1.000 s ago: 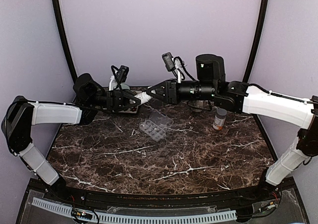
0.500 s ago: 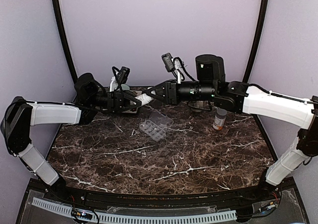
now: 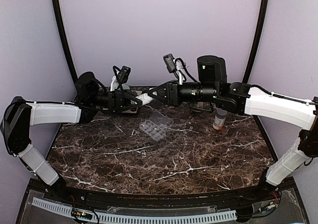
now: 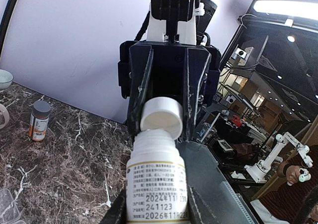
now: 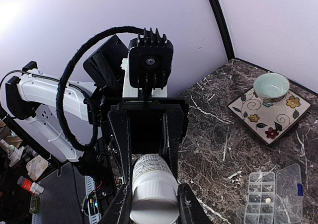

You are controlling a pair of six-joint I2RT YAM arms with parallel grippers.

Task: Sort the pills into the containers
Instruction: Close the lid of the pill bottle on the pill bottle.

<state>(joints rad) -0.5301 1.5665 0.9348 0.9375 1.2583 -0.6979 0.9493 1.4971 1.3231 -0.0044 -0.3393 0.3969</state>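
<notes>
Clear pill organizer (image 5: pixel 288 191); white bottle (image 4: pixel 156 184); white-veined dark marble table (image 3: pixel 164 159); floral plate (image 5: pixel 258 120); pale-green bowl (image 5: pixel 271 86).

The left arm (image 3: pixel 54 113) and the right arm (image 3: pixel 273 105) stretch inward with forearms near level, so the grippers meet tip to tip in mid-air. The left gripper (image 3: pixel 139 100) clamps the body of a small white bottle (image 4: pixel 156 177). The right gripper (image 3: pixel 149 95), facing it, pinches the bottle's cap (image 5: pixel 154 206) between its two fingers.
</notes>
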